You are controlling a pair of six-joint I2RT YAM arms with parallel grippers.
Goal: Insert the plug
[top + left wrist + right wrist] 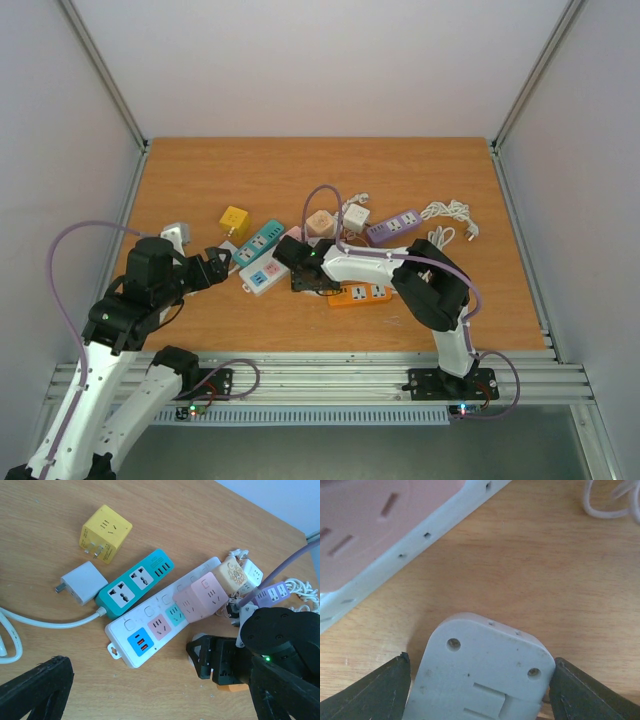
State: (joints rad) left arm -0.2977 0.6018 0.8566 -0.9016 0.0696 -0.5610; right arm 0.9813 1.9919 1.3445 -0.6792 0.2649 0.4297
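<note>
Nearest to us, the left gripper (218, 266) hangs over the wooden table (180, 180) with its fingers spread wide and nothing between them. A little further in, the right gripper (480, 680) is down at the table with the plug (485, 675) lying flat between its dark fingers (370, 692). One finger is against the plug's side and the other is at its opposite edge, and we cannot tell whether they are clamped on it. The plug is a pale grey-white block with rounded corners. It has two small round holes near its far corners and a rectangular recess in its face, and we find no lettering on it that we can read. Beside that gripper lies an orange power strip (360, 295). Just beyond the plug runs a white power strip (150, 630) with blue, pink and teal sockets, and a pink cube adapter (202, 597) sits on it. Next comes a teal strip (135, 582) with its white cord (50, 622), a white charger (82, 582) just beside it, and a yellow cube (106, 532) past that. Further off are a cream cube (231, 574) whose printed mark is too small for us to read, a white cube (251, 572), a purple strip (272, 594) and a coiled white cable (448, 212).
</note>
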